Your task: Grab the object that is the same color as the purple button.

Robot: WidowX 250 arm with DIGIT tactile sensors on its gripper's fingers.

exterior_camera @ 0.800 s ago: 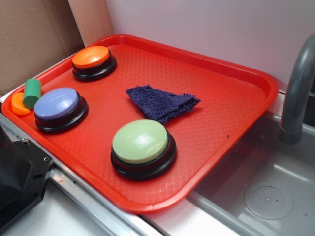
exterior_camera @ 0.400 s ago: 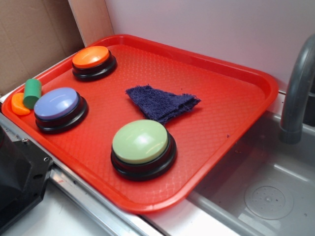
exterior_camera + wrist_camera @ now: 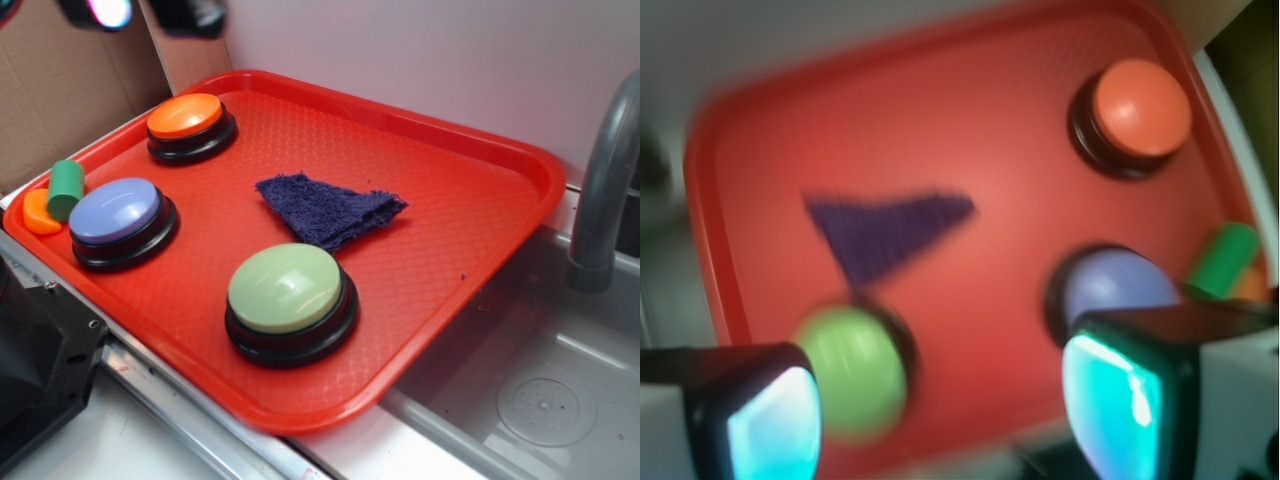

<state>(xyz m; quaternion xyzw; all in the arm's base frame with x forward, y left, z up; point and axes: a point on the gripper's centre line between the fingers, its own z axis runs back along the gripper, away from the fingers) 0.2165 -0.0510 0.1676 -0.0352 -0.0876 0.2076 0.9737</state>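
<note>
While I hang high over the red tray [image 3: 480, 140], only a blurred dark edge of me shows at the top left corner of the exterior view, so my own camera tells more. My gripper [image 3: 940, 410] has its two fingers [image 3: 1120, 400] spread wide apart at the bottom of that picture, with nothing between them but the tray far below. The picture is smeared, so fine detail is lost.

The dark navy-purple rag [image 3: 330, 210] lies flat near the middle of the tray, roughly triangular, touching the green button's base. The purple button [image 3: 117, 215] sits to its left, near the tray's left rim; its pale lavender-blue dome rests on a black base. The orange button [image 3: 186, 120] stands at the far left corner, and the green button [image 3: 287, 295] at the near side, just in front of the rag. A green cylinder [image 3: 66, 190] leans on a small orange piece [image 3: 38, 212] at the left rim, beside the purple button. A grey faucet [image 3: 605, 180] rises over the sink [image 3: 540, 380] on the right
</note>
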